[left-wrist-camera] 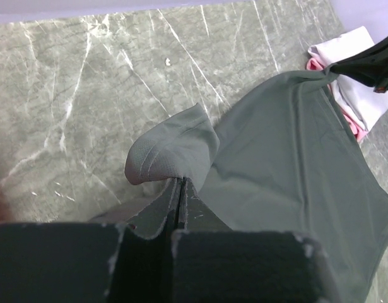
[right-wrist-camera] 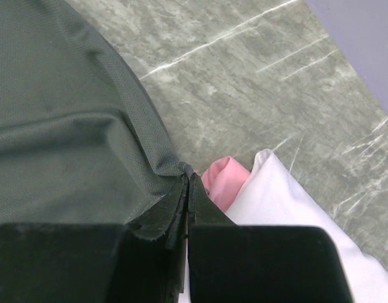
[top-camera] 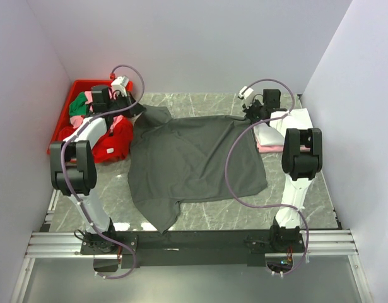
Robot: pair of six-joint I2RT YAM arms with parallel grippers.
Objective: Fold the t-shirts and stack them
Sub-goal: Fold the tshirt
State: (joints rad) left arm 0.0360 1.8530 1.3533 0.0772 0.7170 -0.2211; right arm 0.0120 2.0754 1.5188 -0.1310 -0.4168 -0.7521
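Note:
A large dark grey t-shirt (top-camera: 194, 161) lies spread over the middle of the marble table. My left gripper (top-camera: 135, 112) is shut on its far left corner, seen in the left wrist view (left-wrist-camera: 181, 180) with cloth (left-wrist-camera: 175, 148) bunched at the tips. My right gripper (top-camera: 252, 113) is shut on its far right corner, seen in the right wrist view (right-wrist-camera: 187, 178) pinching the hem (right-wrist-camera: 86, 139). Folded white (top-camera: 288, 126) and pink (top-camera: 272, 148) t-shirts are stacked at the far right. A red t-shirt (top-camera: 115, 142) lies at the left.
A red plastic bin (top-camera: 70, 101) at the far left holds green (top-camera: 77, 107) and pink cloth. The stack's pink shirt (right-wrist-camera: 222, 180) and white shirt (right-wrist-camera: 288, 202) lie just under my right gripper. Grey walls close in on three sides.

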